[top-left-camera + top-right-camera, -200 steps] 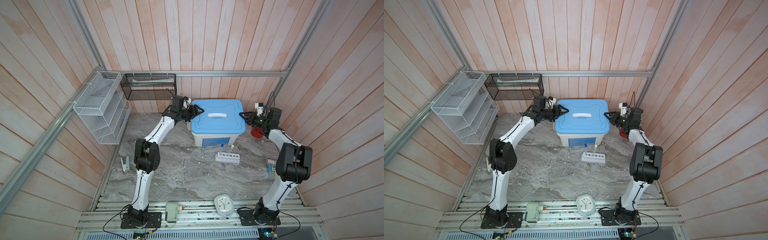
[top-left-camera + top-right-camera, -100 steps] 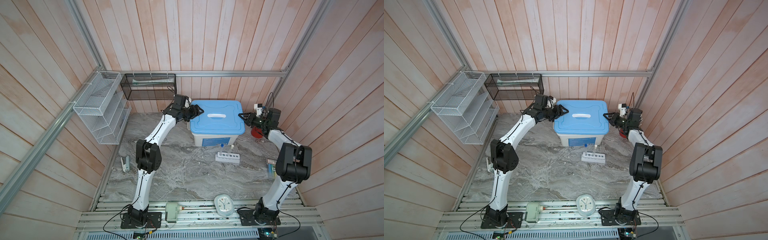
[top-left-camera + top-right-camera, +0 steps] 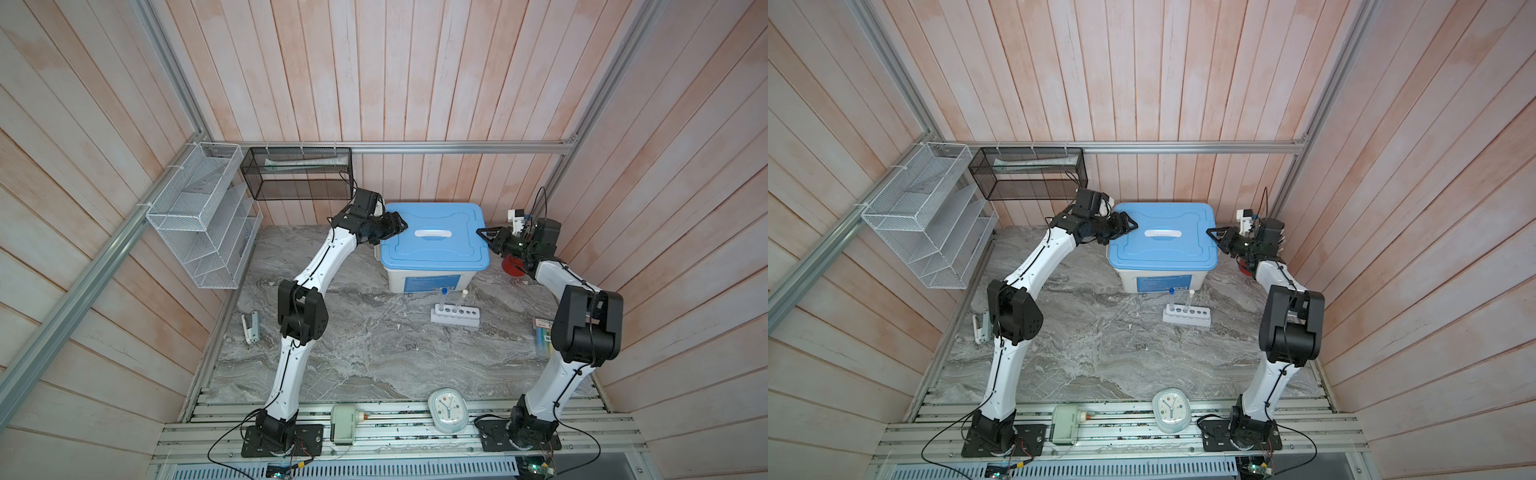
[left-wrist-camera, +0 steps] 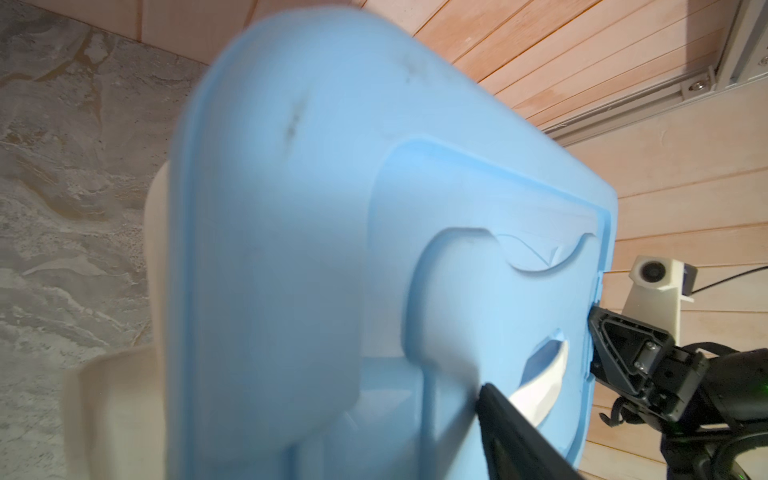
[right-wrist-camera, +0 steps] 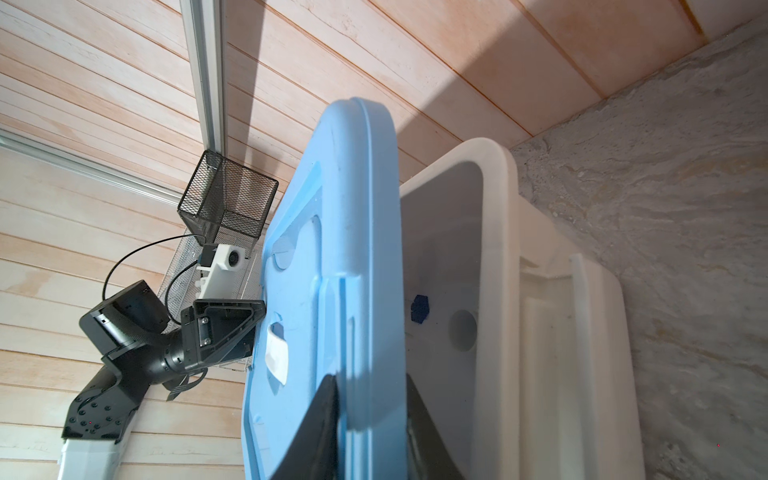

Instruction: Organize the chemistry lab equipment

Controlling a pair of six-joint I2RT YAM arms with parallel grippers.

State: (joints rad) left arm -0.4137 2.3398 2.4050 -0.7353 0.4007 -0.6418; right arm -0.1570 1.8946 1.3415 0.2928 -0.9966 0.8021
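A white bin (image 3: pixel 432 282) stands at the back with a blue lid (image 3: pixel 432 249) over it. My right gripper (image 3: pixel 484 235) is shut on the lid's right rim, its fingers (image 5: pixel 320 428) on either side, and there the lid stands off the bin's rim (image 5: pixel 498 174). My left gripper (image 3: pixel 398 226) is open astride the lid's left edge; one finger (image 4: pixel 511 428) lies over the lid's top. Inside the bin a small blue hexagonal base (image 5: pixel 419 307) shows. In front of the bin a white rack (image 3: pixel 455 318) holds a blue-capped tube (image 3: pixel 444 297) and a white-capped tube (image 3: pixel 461 300) upright.
A red cup (image 3: pixel 513 266) sits under the right arm. A pale clock (image 3: pixel 448 409) and a pale green device (image 3: pixel 345 424) lie on the front rails. A white wire shelf (image 3: pixel 203 216) and a black mesh basket (image 3: pixel 297 174) hang at the back left.
My left gripper has stayed at the lid's left edge with its jaws widening. The right gripper and the lid have stayed put.
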